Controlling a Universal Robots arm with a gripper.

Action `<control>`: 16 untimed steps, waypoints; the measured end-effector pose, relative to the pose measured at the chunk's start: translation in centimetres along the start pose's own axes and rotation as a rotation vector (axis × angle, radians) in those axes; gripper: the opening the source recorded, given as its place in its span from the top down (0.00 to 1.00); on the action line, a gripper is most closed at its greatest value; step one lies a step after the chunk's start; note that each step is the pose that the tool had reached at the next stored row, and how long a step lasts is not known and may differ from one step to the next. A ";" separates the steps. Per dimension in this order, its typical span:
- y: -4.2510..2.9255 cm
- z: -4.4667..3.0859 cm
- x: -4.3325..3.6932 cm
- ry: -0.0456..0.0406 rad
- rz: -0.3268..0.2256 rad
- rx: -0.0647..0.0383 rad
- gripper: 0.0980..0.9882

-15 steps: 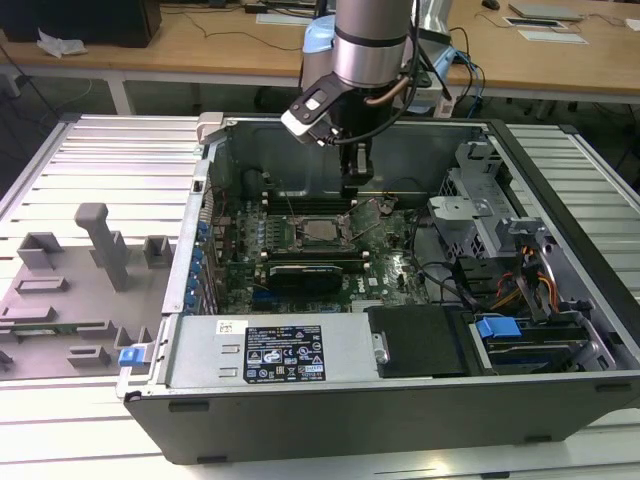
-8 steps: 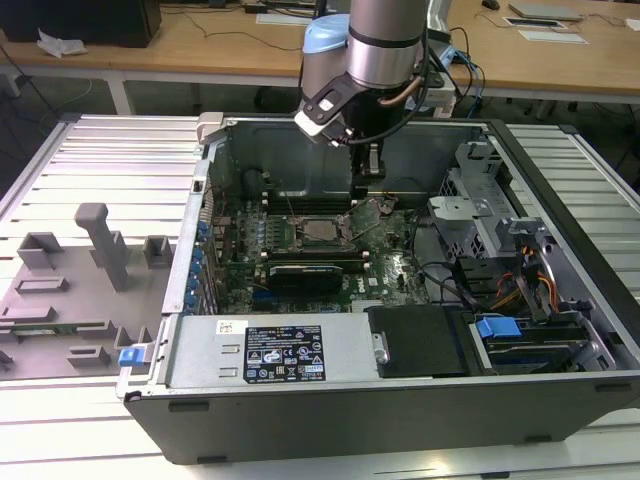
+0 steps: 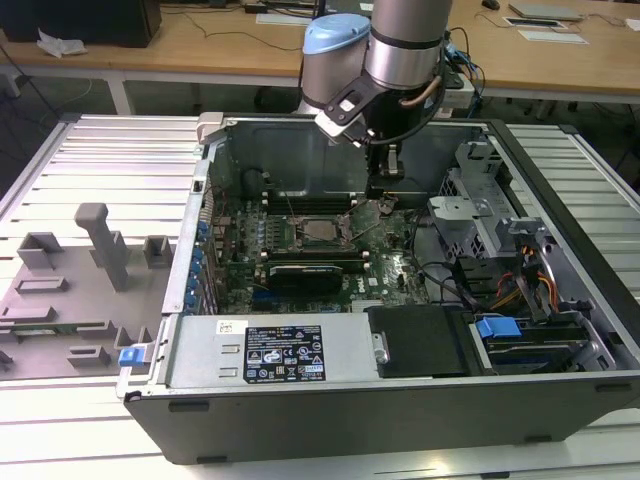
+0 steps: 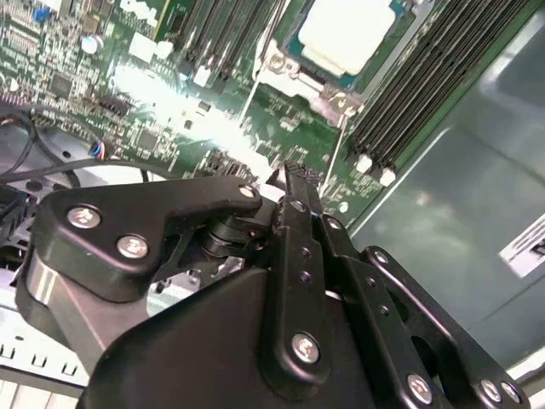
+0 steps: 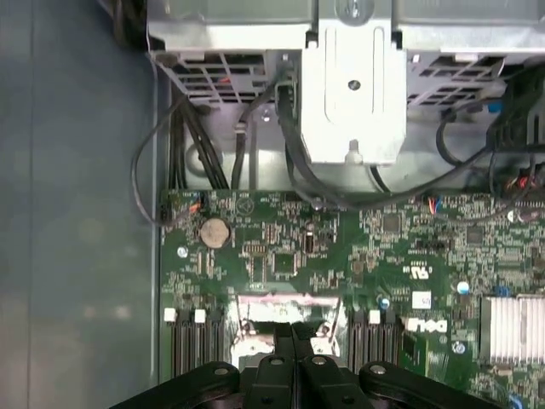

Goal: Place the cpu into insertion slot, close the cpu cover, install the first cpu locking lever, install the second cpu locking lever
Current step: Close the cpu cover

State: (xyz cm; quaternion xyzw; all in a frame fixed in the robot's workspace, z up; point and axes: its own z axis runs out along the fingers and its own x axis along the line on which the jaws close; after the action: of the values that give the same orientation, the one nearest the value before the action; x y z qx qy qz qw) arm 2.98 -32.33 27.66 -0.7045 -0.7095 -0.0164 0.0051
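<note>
One cpu (image 3: 320, 232) lies flat in the insertion slot (image 3: 343, 237), at 7 o'clock from the claw (image 3: 390, 178) in the exterior view. Claw closed, empty. Judgement: chip light, rigid, fragile underneath; grip opposite edges.

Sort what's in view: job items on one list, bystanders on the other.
Job in hand:
cpu, seated in the insertion slot
cpu cover, framing the chip
gripper, shut, over the board

Just lying about:
memory slots
coin cell
cables
grey blocks outside the case
power supply
</note>
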 end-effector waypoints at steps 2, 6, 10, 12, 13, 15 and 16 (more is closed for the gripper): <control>0.86 0.01 -0.03 0.0000 0.000 0.001 0.99; 2.20 0.04 -0.07 0.0000 0.000 0.002 0.99; 2.91 0.05 -0.08 0.0000 0.000 0.002 0.99; 2.91 0.05 -0.09 -0.0002 0.000 0.002 0.99; 2.91 0.12 -0.09 0.0000 0.000 0.002 0.99; 2.91 0.22 -0.09 0.0000 0.000 0.002 0.99; 2.91 0.26 -0.09 0.0000 0.000 0.002 0.99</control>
State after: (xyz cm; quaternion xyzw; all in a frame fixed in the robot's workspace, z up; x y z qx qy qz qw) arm 5.89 -32.39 27.44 -0.7045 -0.7095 -0.0157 0.0058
